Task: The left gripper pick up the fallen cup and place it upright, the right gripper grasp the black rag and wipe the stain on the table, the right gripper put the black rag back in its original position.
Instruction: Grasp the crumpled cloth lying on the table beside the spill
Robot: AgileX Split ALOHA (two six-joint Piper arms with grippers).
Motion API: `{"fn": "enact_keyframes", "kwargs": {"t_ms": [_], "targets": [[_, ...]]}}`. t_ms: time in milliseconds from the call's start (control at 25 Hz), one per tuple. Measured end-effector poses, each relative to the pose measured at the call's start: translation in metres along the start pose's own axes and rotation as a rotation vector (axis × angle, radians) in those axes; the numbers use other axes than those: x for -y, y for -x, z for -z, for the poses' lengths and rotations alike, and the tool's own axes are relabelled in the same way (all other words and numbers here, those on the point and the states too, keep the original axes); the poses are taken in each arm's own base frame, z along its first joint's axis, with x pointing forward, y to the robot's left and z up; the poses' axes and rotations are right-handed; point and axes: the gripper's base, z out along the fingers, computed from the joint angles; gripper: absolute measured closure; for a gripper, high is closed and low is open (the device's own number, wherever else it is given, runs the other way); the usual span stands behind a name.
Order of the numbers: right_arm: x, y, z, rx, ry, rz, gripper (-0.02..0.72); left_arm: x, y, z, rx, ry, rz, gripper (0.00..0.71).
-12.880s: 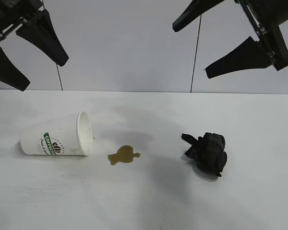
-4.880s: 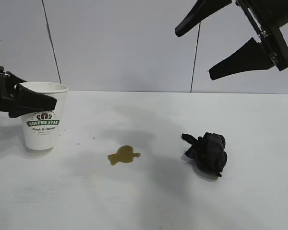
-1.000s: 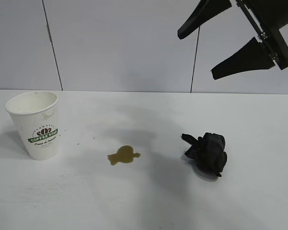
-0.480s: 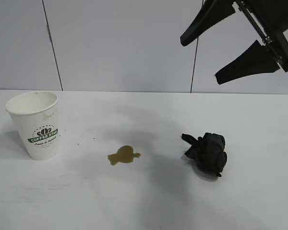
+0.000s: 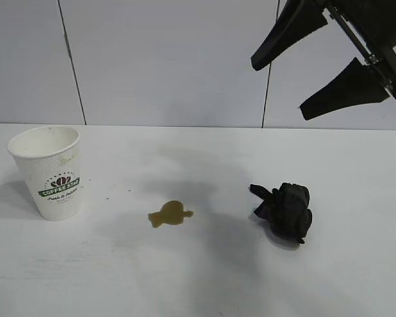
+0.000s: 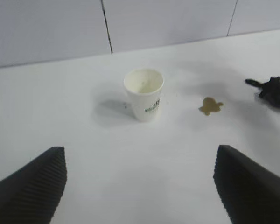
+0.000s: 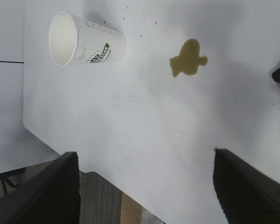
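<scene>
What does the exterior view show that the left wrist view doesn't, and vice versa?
Only the exterior view shows the right gripper, open, raised above the black rag. Only the left wrist view shows the left gripper, open, held back from the cup with nothing between its fingertips. Both show the cup upright, the stain unwiped between cup and rag, and the rag lying on the table.

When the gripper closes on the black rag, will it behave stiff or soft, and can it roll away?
The black rag is a bunched wad with folds and a loose tail, so it will probably squash and sag between the fingers of the right gripper. It looks light. Lying crumpled on the table, it is unlikely to roll, though it may unfold.
</scene>
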Motion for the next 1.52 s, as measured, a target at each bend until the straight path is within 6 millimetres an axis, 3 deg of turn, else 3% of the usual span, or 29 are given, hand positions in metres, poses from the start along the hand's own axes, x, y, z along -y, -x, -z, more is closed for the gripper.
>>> {"fn": "enact_keyframes", "kwargs": {"t_ms": [120, 360, 680, 800, 1200, 1520], "targets": [[0.0, 0.0, 0.0, -0.005, -0.005, 0.005, 0.16, -0.001, -0.012, -0.01, -0.023, 0.007, 0.019, 0.093], [0.005, -0.004, 0.0, -0.041, -0.05, 0.082, 0.16, -0.012, -0.016, -0.014, -0.022, 0.111, 0.11, 0.093], [0.025, -0.002, 0.001, -0.059, -0.26, 0.224, 0.16, -0.021, -0.018, -0.014, -0.02, 0.207, 0.219, 0.093], [0.037, 0.003, -0.008, -0.054, -0.309, 0.198, 0.16, -0.021, -0.018, -0.014, -0.019, 0.201, 0.218, 0.093], [0.089, 0.01, -0.071, -0.159, -0.371, 0.08, 0.16, -0.021, -0.018, -0.014, -0.018, 0.184, 0.211, 0.093], [0.113, 0.014, -0.097, -0.125, -0.402, 0.042, 0.16, -0.021, -0.018, -0.014, -0.018, 0.184, 0.211, 0.093]]}}
